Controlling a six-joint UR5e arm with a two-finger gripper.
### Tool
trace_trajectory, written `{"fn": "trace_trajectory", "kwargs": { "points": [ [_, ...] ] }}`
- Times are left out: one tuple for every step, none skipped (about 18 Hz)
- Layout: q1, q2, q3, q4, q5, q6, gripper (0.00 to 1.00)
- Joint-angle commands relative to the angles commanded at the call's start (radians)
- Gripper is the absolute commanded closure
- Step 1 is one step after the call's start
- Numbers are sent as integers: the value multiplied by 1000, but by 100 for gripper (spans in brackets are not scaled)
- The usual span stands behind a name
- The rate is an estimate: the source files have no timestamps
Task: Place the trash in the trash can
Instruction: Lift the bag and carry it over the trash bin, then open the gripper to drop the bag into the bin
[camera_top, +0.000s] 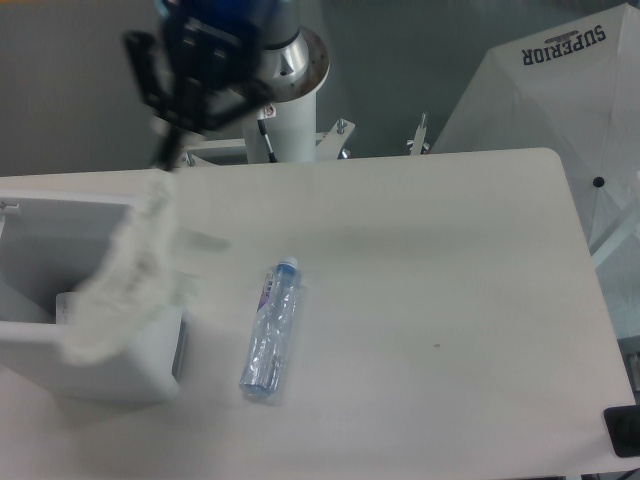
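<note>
My gripper (165, 157) is blurred with motion at the upper left, above the far right rim of the white trash can (75, 350). It is shut on the top of the wrinkly clear plastic bag (125, 275), which hangs down smeared over the can's right wall. The small clear bottle (272, 328) with a blue-purple label lies on the table to the right of the can, cap pointing away. A white slip lies inside the can.
The arm's white base column (283, 120) stands at the back edge of the table. A white panel with black lettering (560, 90) leans at the right. A dark object (625, 432) sits at the lower right corner.
</note>
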Motion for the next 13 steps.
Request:
{"fn": "trace_trajectory", "kwargs": {
  "points": [
    [-5,24,-25,2,0,2,100],
    [-11,46,-54,2,-2,2,100],
    [-20,67,-80,2,-2,2,100],
    [-22,87,-110,2,0,2,100],
    [-23,104,-143,3,-2,9,100],
    [-28,109,-166,3,-2,23,100],
    [-29,111,-181,3,-2,29,100],
    [-29,109,-189,3,-2,28,100],
    [-29,106,-192,2,-2,26,100],
    [-31,101,-194,2,-2,26,100],
    [-35,98,-194,2,-2,26,100],
    [-38,89,-194,2,-2,26,100],
    [-40,80,-192,2,-2,26,100]
  ]
}}
